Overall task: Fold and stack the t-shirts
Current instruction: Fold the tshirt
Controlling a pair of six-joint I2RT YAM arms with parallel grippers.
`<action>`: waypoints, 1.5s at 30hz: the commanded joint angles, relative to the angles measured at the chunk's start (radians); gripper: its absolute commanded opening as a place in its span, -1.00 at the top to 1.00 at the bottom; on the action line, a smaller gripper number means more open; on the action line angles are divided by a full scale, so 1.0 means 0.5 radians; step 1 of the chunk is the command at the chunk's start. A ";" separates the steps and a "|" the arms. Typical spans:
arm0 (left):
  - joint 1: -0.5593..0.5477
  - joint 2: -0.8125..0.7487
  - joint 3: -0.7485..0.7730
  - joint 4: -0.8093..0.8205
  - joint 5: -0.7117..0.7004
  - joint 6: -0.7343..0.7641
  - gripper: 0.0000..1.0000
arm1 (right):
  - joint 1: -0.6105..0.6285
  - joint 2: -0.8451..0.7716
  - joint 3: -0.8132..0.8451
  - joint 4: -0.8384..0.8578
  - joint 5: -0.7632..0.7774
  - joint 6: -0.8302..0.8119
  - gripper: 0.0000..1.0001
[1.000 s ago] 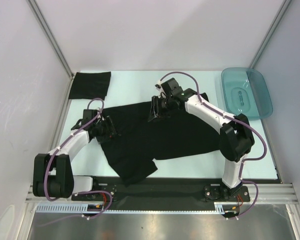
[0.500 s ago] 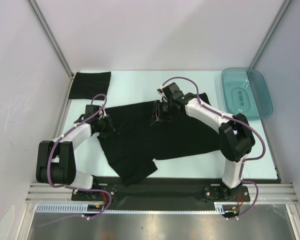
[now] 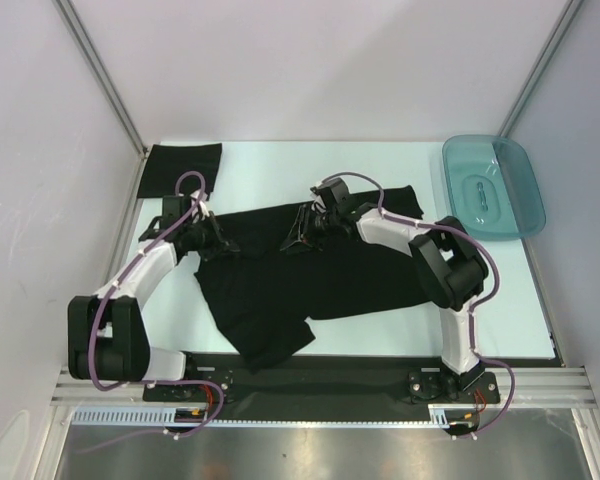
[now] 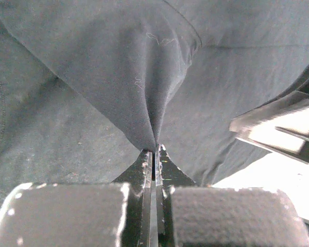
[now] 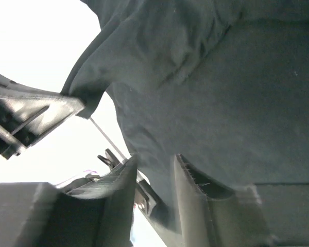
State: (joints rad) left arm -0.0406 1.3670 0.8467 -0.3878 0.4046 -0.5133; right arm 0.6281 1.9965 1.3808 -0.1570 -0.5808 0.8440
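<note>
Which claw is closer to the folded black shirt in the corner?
Left. The left claw is just in front of the folded shirt; the right claw is farther right.

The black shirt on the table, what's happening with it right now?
A robot is handling the spread-out black t-shirt. The left hand is shut on a pinch of cloth near its left side. The right hand is over the shirt, in from the upper edge, fingers partly apart with no cloth between them. One folded t-shirt lies in the far left corner.
</note>
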 commanded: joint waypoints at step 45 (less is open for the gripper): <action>0.057 0.193 0.108 0.052 -0.100 -0.105 0.99 | 0.152 0.655 0.447 0.253 0.226 0.432 0.40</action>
State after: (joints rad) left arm -0.0189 1.4666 0.8993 -0.3859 0.3649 -0.5529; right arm 0.6914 2.2982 1.5585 -0.0284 -0.5041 1.0412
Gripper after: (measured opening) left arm 0.014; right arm 0.300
